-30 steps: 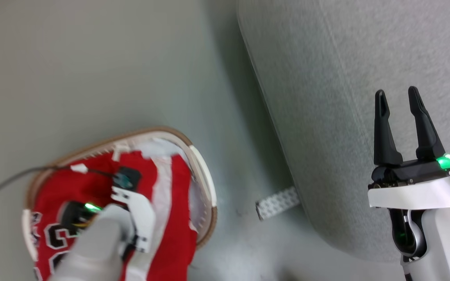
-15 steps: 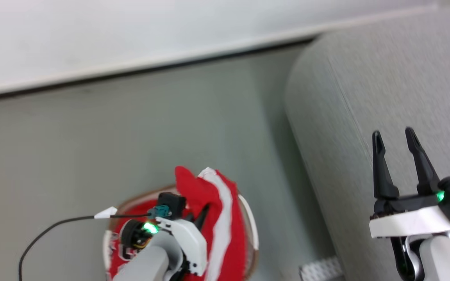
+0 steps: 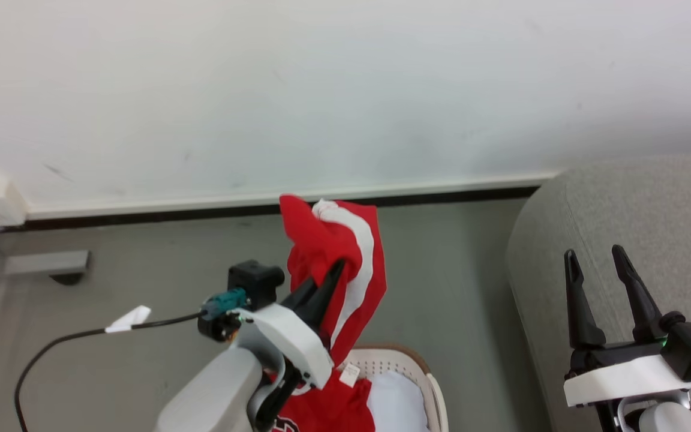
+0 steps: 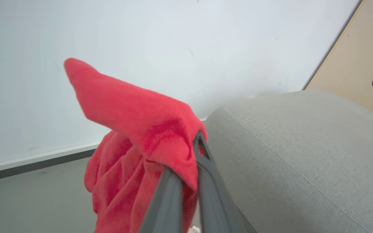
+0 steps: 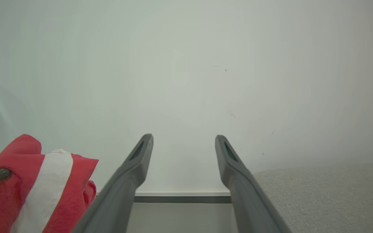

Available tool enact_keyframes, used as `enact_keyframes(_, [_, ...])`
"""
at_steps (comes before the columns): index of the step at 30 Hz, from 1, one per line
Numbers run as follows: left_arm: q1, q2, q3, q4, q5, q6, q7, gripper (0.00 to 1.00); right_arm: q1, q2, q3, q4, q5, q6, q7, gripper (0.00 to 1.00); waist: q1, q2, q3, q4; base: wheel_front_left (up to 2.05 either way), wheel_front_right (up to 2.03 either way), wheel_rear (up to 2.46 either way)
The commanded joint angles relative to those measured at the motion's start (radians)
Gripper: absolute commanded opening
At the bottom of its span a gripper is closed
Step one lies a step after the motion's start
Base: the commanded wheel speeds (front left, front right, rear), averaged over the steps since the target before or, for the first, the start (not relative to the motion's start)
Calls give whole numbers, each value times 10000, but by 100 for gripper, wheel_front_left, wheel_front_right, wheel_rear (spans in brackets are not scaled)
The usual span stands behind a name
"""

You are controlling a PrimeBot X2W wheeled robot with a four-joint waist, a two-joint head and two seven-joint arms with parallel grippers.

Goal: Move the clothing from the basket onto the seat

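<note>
left pincer (image 3: 338, 268): I read it as clenched on the red striped garment (image 3: 335, 240). The fingers are pressed together with a fold of cloth pinched between them, and the cloth drapes over the tips in the left wrist view.
right pincer (image 3: 594, 255): released, fingers spread wide with nothing between them. It hangs over the near edge of the seat (image 3: 651, 204) and touches nothing I can see.
striped garment: held up in the air above the basket (image 3: 426, 375), with the broad white stripe on its right side. Its lower end drops behind the left wrist, so I cannot tell if it touches the basket.
basket: at the bottom of the head view, cream with small holes and a brown rim, on the floor left of the seat and apart from it.
basket contents: a red jersey (image 3: 321, 411) with a white cloth (image 3: 396, 402) just beside it.
writing: a small white tag (image 3: 350, 375) sits at the lower edge of the red cloth, print too small for me to read. The jersey's black-and-white print is cut off by the frame edge, so I cannot read it.
</note>
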Motion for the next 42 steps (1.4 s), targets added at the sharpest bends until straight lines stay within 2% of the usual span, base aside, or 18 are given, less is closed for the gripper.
enact_keyframes(1, [129,88,196,-386,217,40,-23,0,189,-35,-14,7,57,-21,8,100,3,0,-454,227,0,0,0])
enact_keyframes(6, [4,302,897,-1660,643,186,-25,0,345,-34,208,8,229,-21,8,100,3,0,-576,217,0,0,0])
enact_keyframes(15, [-239,609,1555,-3166,1023,396,-27,0,451,-34,712,61,375,-21,8,100,3,0,-571,151,0,0,0])
enact_keyframes(25, [-93,714,1656,-3460,1125,441,-28,0,260,-31,1337,136,585,-21,8,100,3,0,-597,130,0,0,0])
enact_keyframes(28, [-81,712,1653,-3432,1114,416,-28,0,161,-113,2126,170,940,-21,8,100,3,0,-584,180,0,0,0])
enact_keyframes(33, [-12,637,1567,-3462,1195,402,-28,0,-46,-551,3523,364,2257,-21,8,100,3,0,-597,314,0,0,0])
enact_keyframes(42, [159,272,870,-3770,1289,265,23,0,-1223,-1705,6153,1256,4654,-21,6,100,3,0,-698,898,0,0,0])
